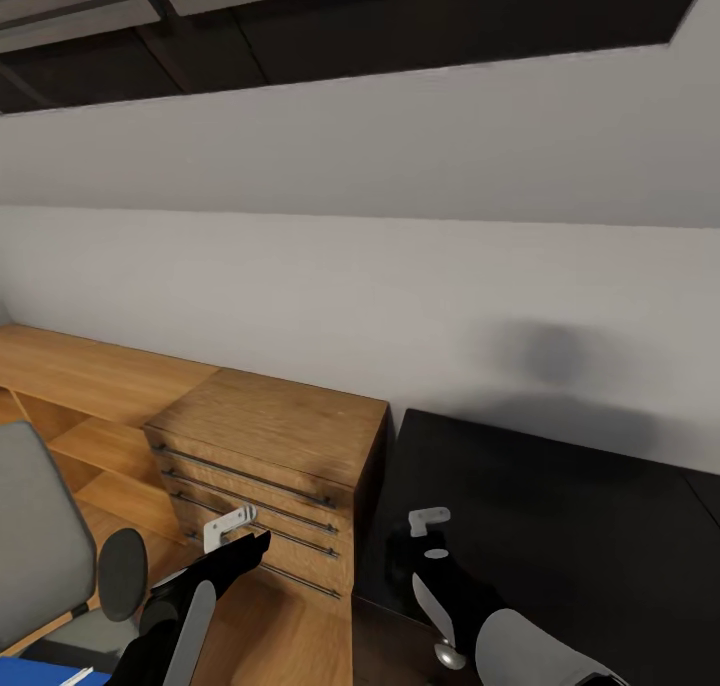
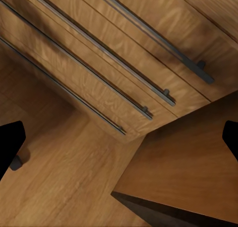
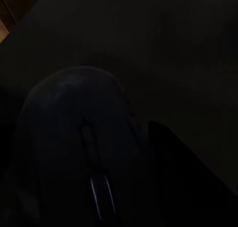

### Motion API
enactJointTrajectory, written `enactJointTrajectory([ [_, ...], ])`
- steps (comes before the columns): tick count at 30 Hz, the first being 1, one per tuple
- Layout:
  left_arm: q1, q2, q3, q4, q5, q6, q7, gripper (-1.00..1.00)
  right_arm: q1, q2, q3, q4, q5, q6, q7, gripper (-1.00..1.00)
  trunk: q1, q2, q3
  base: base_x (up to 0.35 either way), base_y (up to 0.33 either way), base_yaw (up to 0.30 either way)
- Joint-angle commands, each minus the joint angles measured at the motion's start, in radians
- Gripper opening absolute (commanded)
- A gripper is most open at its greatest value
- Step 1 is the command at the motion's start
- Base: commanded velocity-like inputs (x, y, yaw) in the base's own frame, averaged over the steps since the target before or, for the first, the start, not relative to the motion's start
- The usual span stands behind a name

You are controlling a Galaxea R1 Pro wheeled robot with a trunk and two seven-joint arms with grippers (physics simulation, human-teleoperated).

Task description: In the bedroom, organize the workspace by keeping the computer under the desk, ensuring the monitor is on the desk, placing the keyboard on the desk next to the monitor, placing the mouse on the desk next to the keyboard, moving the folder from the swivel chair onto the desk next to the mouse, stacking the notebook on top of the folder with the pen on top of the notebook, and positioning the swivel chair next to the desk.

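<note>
- The black desk [image 1: 560,526] runs along the sloping pale wall [image 1: 400,286]; its left edge stands just beside the wooden drawer chest [image 1: 270,466], with only a thin dark gap between them.
- Most of the desk top toward the wall and to the right is bare black surface.
- The right gripper [image 1: 412,551] hovers over the desk's near left corner, close to that edge.
- In the right wrist view a black mouse [image 3: 84,147] with a scroll wheel sits between the dark fingers [image 3: 183,177] against the black desk top; the gripper looks closed around it, though the darkness hides the contact.
- The left gripper [image 1: 262,539] hangs in front of the chest's drawer fronts, above the wood plank floor [image 1: 270,636]; in the left wrist view its black fingertips [image 2: 11,142] stand wide apart with nothing between them.
- The chest's drawers, each with a long dark bar handle [image 2: 148,33], are all shut.
- The swivel chair [image 1: 45,556], grey-padded with a black rounded armrest, stands at the lower left, beside the left arm.
- A corner of the bright blue folder [image 1: 40,672] shows at the bottom left edge, with a thin white stick lying on it.
</note>
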Motion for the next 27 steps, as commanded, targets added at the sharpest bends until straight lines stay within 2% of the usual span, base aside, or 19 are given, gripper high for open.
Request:
enactJointTrajectory([
  [1, -0.001, -0.001, 0.001, -0.001, 0.011, 0.004, 0.007, 1.0, 0.0, -0.001, 0.011, 0.001, -0.028, 0.004, -0.006, -1.0, 0.0, -0.001, -0.002, 0.0, 0.0, 0.0],
  [8, -0.001, -0.001, 0.001, -0.001, 0.01, 0.004, 0.009, 1.0, 0.0, -0.001, 0.012, 0.001, -0.027, 0.003, -0.006, -1.0, 0.0, -0.001, -0.002, 0.0, 0.0, 0.0],
  [17, -0.001, -0.001, 0.001, -0.001, 0.009, 0.004, 0.01, 1.0, 0.0, 0.0, 0.012, 0.0, -0.027, 0.002, -0.006, -1.0, -0.034, 0.062, 0.027, 0.0, 0.0, 0.0],
  [18, -0.001, -0.001, 0.001, -0.001, 0.009, 0.004, 0.01, 1.0, 0.0, 0.0, 0.012, 0.0, -0.027, 0.002, -0.006, 1.0, -0.038, 0.069, 0.03, 0.0, 0.0, 0.0],
  [27, -0.001, -0.001, 0.001, 0.0, 0.009, 0.004, 0.01, 1.0, 0.0, 0.001, 0.012, 0.0, -0.027, 0.001, -0.006, 1.0, -0.073, 0.132, 0.058, 0.0, 0.0, 0.0],
])
